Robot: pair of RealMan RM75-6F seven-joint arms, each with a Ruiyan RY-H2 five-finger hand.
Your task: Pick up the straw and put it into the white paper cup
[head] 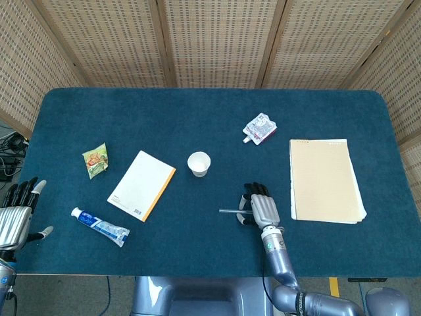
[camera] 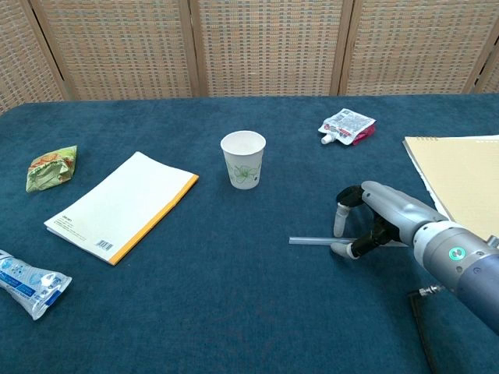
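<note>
Blue cloth covers the table (head: 197, 118), where the straw (camera: 312, 241) is laid flat, long way left to right, between the curled, pinching fingers (camera: 341, 218) of the right hand (camera: 374, 218), below and right of the white paper cup (camera: 243, 159), while the spread left hand (head: 16, 214) is kept far off.

Right hand (head: 262, 209) over straw (head: 229, 210), white paper cup (head: 198, 163) nearby

A dark blue table (camera: 195, 312) is seen, with a white paper cup (camera: 243, 159) printed with a green leaf pattern, a clear straw (camera: 310, 241), a white notebook (camera: 121, 204) edged orange, and a silver-grey right hand (camera: 378, 218).
</note>
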